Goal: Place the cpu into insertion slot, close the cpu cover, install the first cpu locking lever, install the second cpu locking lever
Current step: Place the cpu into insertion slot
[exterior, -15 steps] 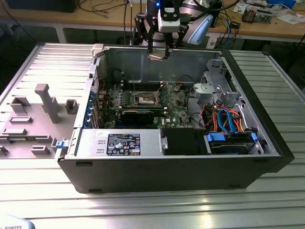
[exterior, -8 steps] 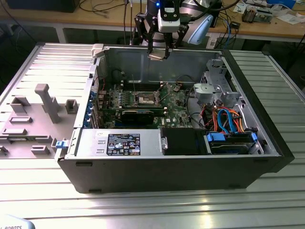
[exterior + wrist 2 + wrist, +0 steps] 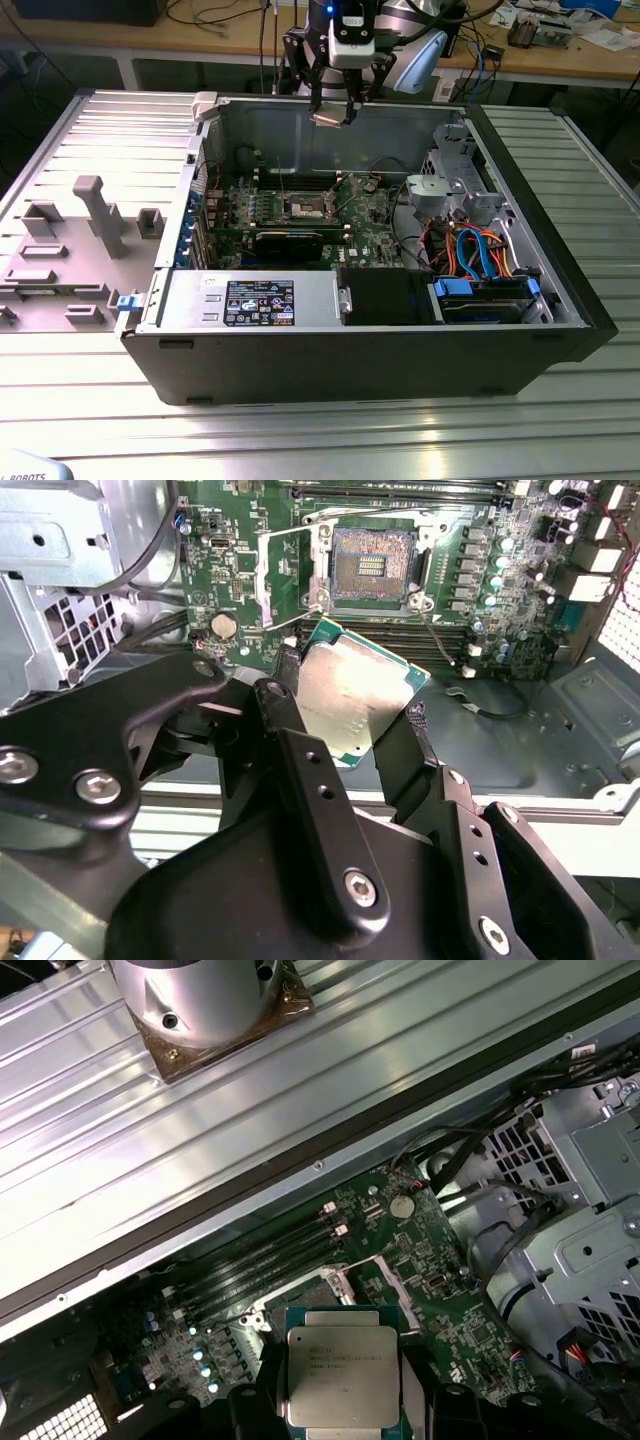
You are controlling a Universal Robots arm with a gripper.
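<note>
Gripping the cpu (image 3: 355, 695) firmly by its edges, the gripper (image 3: 331, 114) hangs high above the insertion slot (image 3: 375, 565), and I think the cpu must be kept level and squarely aligned.

The only print that can be read is "ROBOTS", on the white part at the exterior view's bottom left corner. A dark sticker (image 3: 260, 302) on the silver housing (image 3: 190, 298) inside the computer case (image 3: 350, 365) carries tiny pale lines; the cpu (image 3: 343, 1375), above the case's open interior, bears faint etched rows, all too small to make out.

Dull grey metal cpu (image 3: 350, 695) (green-edged), matt black fingers (image 3: 300, 770), ribbed metal table (image 3: 300, 440).
</note>
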